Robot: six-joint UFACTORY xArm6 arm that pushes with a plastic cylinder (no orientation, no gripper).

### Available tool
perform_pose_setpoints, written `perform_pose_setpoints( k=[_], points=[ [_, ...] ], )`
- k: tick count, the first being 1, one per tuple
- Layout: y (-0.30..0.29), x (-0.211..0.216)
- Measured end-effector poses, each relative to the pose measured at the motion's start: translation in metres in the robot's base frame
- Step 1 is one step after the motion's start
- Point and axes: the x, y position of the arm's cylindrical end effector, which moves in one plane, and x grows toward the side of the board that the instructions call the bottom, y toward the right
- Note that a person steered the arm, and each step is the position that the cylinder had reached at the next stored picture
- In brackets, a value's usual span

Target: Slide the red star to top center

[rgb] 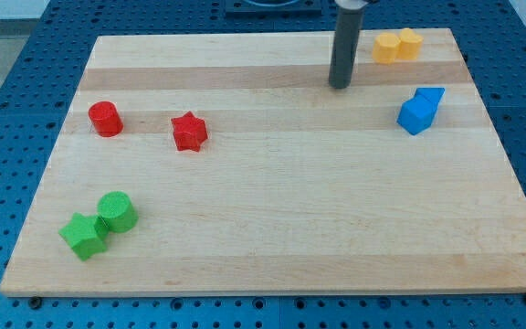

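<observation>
The red star lies on the wooden board, left of centre in the upper half. My tip stands near the view's top, right of centre, well to the right of the red star and a little higher. It touches no block.
A red cylinder lies left of the star. A green cylinder and a green star-like block sit together at the lower left. Two blue blocks sit at the right. Two yellow blocks sit at the top right.
</observation>
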Motion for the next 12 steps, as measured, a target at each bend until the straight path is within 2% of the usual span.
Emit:
perform_pose_setpoints(
  k=[3,5,6,7,8,10,12],
  points=[
    [-0.096,0.089],
    [-0.158,0.135],
    [-0.192,0.136],
    [-0.215,0.118],
    [-0.217,0.100],
    [-0.208,0.067],
    [-0.173,0.018]
  ],
)
